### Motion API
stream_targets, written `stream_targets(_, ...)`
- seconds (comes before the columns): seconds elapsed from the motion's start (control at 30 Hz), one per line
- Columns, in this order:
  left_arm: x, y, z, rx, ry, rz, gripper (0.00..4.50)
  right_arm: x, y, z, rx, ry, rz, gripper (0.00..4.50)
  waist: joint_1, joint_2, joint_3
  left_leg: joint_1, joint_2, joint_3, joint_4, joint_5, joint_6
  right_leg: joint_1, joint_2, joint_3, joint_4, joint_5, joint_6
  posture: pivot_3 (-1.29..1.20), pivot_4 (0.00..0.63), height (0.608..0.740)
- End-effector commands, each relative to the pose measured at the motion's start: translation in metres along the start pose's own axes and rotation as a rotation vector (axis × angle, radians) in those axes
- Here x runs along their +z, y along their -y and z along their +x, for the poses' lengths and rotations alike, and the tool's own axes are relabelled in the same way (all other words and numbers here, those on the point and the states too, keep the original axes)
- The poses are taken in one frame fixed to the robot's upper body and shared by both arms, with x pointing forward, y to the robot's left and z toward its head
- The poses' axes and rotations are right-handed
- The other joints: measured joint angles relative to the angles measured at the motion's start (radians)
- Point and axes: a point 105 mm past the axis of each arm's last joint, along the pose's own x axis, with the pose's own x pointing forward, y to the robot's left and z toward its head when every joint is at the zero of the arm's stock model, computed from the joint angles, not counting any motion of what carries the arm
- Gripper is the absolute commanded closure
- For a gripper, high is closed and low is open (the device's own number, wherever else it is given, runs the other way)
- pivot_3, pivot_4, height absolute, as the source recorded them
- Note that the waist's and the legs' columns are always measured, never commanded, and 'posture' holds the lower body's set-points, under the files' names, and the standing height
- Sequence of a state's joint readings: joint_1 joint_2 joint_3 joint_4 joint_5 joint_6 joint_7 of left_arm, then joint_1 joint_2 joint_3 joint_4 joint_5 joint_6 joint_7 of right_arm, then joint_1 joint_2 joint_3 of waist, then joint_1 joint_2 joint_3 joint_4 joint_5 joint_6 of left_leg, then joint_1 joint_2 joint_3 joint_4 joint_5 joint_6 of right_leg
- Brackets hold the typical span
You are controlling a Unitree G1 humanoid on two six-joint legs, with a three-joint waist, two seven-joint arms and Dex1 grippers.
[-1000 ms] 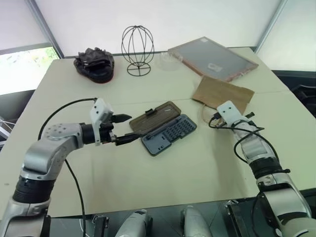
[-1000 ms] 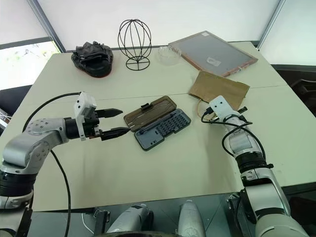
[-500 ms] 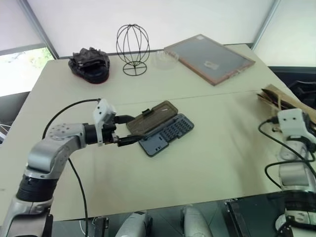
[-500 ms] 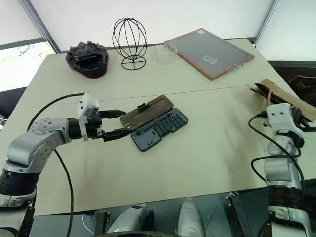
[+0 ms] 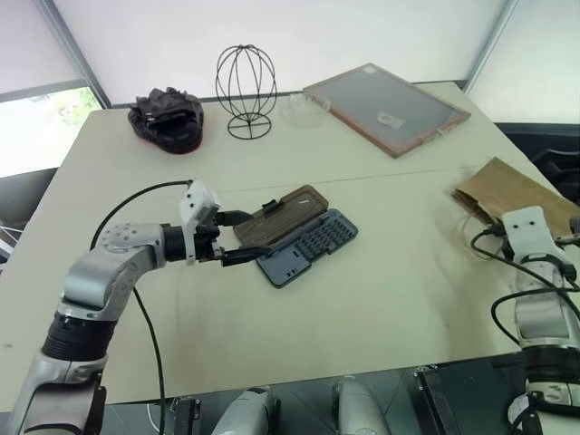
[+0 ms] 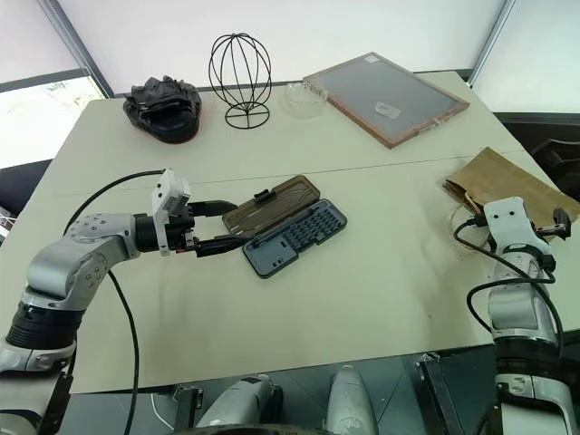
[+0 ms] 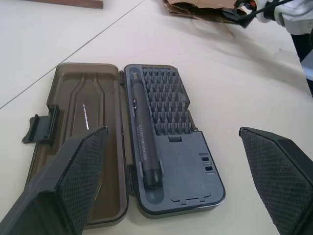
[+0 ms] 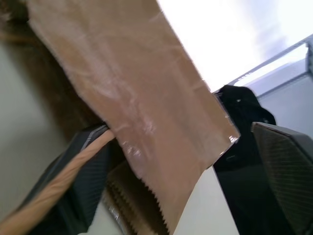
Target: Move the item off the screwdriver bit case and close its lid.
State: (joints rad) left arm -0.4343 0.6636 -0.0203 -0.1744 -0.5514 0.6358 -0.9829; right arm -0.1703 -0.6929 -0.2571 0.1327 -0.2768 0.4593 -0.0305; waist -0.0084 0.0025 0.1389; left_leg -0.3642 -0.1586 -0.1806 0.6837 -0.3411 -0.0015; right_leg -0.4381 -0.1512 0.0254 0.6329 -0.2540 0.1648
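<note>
Fingers of the left gripper (image 7: 168,181) spread wide, flanking the open screwdriver bit case (image 7: 173,147) to fold its lid (image 7: 83,142); right fingers (image 8: 288,171) released around the paper bag (image 6: 498,181) at the table (image 6: 362,299) edge.

Bright, even daylight, soft shadows; right wrist view blurred, its background overexposed.

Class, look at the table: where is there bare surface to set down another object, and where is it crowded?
Free: the wide stretch between the bit case and the paper bag, and the near edge in front of the case. Crowded: the far edge, with the black lump, wire stand and framed board.
</note>
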Motion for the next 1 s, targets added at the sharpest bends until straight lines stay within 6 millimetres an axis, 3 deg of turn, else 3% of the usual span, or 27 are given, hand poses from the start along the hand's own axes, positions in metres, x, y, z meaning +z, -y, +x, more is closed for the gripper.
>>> stream_targets(0.03,0.007,0.0,0.0,-0.01,0.02,0.043,0.0,0.016,0.016,-0.028,0.15,0.062,-0.026,0.06,0.003,0.0,0.0,0.0,0.0,-0.001,0.0,0.0,0.0,0.0,0.0,0.0,0.0,0.0,0.0,0.0,0.15,0.74)
stream_targets(0.17,0.005,-0.001,0.006,-0.029,0.023,0.039,0.0,0.022,0.039,-0.054,0.2,0.12,0.08,0.06,0.001,0.0,0.0,0.0,0.0,0.0,0.001,0.0,0.0,0.001,0.0,0.0,-0.001,0.0,0.0,0.0,0.15,0.74)
stream_targets(0.33,0.002,-0.006,0.011,-0.029,0.034,0.033,0.0,0.036,0.047,-0.075,0.317,0.233,0.243,0.06,0.003,0.0,0.0,0.007,0.0,0.0,-0.001,-0.001,0.001,0.008,0.0,0.0,-0.003,0.0,0.0,0.0,0.15,0.74)
stream_targets(0.4,0.002,-0.016,0.011,0.008,0.038,0.046,0.0,0.058,0.046,-0.088,0.425,0.33,0.324,0.06,0.005,0.0,0.0,0.007,0.0,0.0,0.0,-0.001,0.001,0.008,0.0,0.0,-0.003,0.0,0.0,0.0,0.15,0.74)
stream_targets(0.63,-0.006,-0.075,0.011,0.213,-0.012,0.104,0.0,0.132,0.024,-0.131,0.882,0.504,0.592,0.06,0.013,-0.001,0.001,0.007,0.001,0.001,0.0,-0.001,0.001,0.008,0.0,-0.001,-0.003,0.0,0.0,0.0,0.15,0.74)
stream_targets(0.77,-0.019,-0.103,0.023,0.297,-0.109,0.092,0.0,0.187,-0.007,-0.154,1.141,0.627,0.691,0.06,0.021,-0.003,0.002,0.006,0.001,0.0,0.0,-0.001,0.001,0.008,0.0,-0.001,-0.004,0.0,0.0,0.0,0.15,0.74)
stream_targets(1.0,-0.04,-0.117,0.039,0.306,-0.234,0.103,0.0,0.213,-0.032,-0.173,1.278,0.659,0.717,0.06,0.018,-0.005,0.003,-0.002,-0.002,-0.003,0.001,-0.002,0.003,0.003,-0.002,-0.004,-0.002,0.001,0.001,0.0,0.15,0.74)
